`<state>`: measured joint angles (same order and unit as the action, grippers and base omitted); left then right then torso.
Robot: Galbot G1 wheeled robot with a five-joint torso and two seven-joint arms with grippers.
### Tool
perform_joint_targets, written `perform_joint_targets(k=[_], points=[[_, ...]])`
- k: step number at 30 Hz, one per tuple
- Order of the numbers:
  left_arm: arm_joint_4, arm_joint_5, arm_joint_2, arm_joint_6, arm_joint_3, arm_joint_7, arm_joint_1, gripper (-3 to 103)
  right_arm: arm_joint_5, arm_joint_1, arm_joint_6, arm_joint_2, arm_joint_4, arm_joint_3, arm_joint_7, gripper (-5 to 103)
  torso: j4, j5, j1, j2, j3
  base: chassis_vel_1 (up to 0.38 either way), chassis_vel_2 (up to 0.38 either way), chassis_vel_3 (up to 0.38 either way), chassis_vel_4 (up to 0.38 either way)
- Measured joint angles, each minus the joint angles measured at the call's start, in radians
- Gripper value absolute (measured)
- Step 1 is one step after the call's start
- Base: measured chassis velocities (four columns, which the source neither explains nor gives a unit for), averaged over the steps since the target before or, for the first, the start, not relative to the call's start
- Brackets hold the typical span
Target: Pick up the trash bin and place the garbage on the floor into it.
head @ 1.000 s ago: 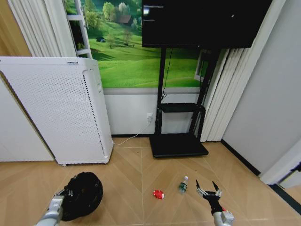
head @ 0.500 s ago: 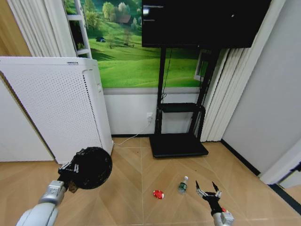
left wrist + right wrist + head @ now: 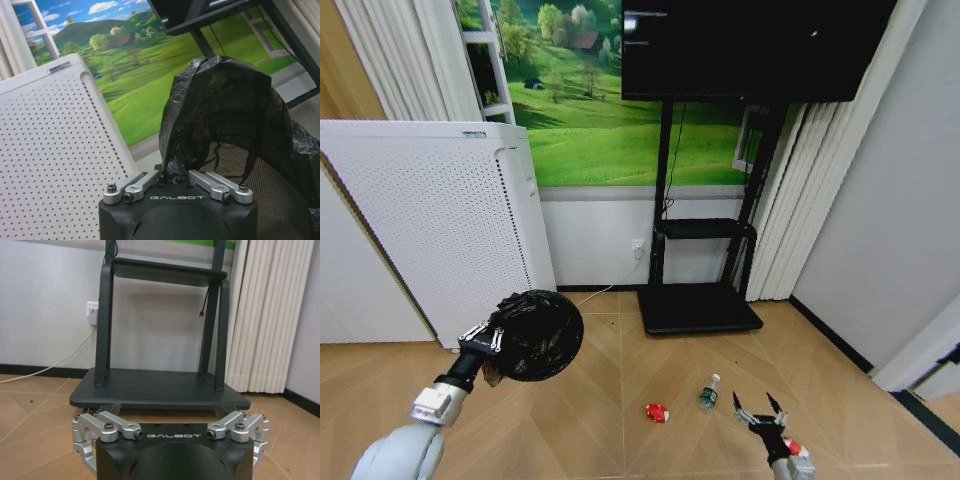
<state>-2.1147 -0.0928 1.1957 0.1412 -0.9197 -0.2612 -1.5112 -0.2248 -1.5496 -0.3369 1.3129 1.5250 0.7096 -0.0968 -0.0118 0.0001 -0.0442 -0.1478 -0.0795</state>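
Trash bin (image 3: 538, 335), black mesh with a black liner bag bunched over its rim, hangs in the air on the left, tipped so its mouth faces the robot, in front of the lower corner of the white perforated appliance (image 3: 430, 220). The left gripper (image 3: 492, 338) holds it, fingers pinched on the rim and liner; in the left wrist view the crumpled bag (image 3: 220, 110) rises just past the closed-in fingers (image 3: 134, 184) and the mesh wall (image 3: 260, 190) shows beneath it.

On the wood floor (image 3: 620, 380), near the middle, lies a red-and-white packet (image 3: 657, 412), and just to its right, apart from it, a small clear bottle (image 3: 709, 392) with a green label and white cap. The right gripper (image 3: 760, 417) hangs low on the right, near the bottle but not touching it, its fingers spread wide and holding nothing. Farther off stands a black TV stand (image 3: 700, 300) against the wall.
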Motion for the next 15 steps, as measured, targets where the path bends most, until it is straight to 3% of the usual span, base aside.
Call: perform_joint_targets(k=[15], points=[[0.034,0.010,0.042,0.022,-0.025,0.006,-0.012,7,0.023,0.022,-0.005,0.002,-0.028,-0.015,-0.027,100,0.0000,0.0000,0.000,0.000,0.000,0.027,0.020,-0.021,-0.023]])
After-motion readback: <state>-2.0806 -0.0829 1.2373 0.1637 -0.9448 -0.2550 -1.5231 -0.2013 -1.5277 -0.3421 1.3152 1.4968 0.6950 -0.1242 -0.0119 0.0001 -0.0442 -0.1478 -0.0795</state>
